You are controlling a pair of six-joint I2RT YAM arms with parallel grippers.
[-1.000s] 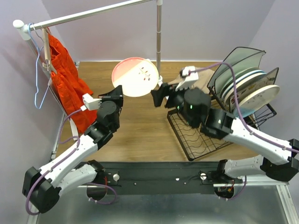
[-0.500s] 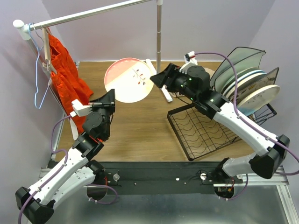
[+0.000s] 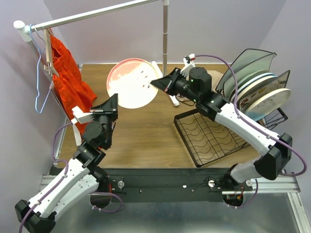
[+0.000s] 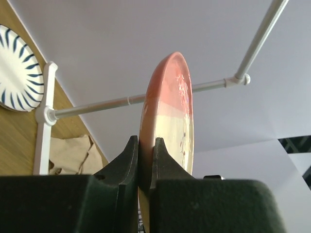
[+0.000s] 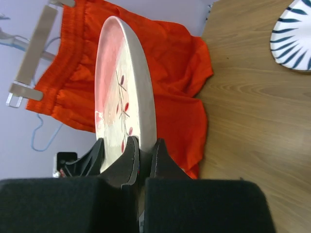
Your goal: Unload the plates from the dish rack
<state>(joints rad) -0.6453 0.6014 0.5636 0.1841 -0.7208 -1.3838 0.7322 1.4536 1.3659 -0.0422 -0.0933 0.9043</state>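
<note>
A round pink-and-cream plate (image 3: 132,82) with a red sprig pattern hangs tilted above the table's back left. My left gripper (image 3: 112,100) is shut on its lower left rim, and the left wrist view shows both jaws pressed on the plate (image 4: 167,107). My right gripper (image 3: 158,83) is shut on the opposite rim, its jaws either side of the plate (image 5: 124,92). The black wire dish rack (image 3: 209,141) stands at the right. Its upright section holds a striped plate (image 3: 252,85), a floral plate (image 3: 269,99) and a dark scalloped one (image 3: 252,60).
A white plate with dark stripes (image 5: 294,34) lies flat on the wooden table, and a beige cloth (image 4: 68,155) lies near it. The white clothes rail (image 3: 165,34) crosses the back. An orange garment (image 3: 68,82) hangs at the left.
My right arm has moved closer to the plate's right edge, and its jaws have shut on the rim. The plate has shifted slightly left in my left gripper.
</note>
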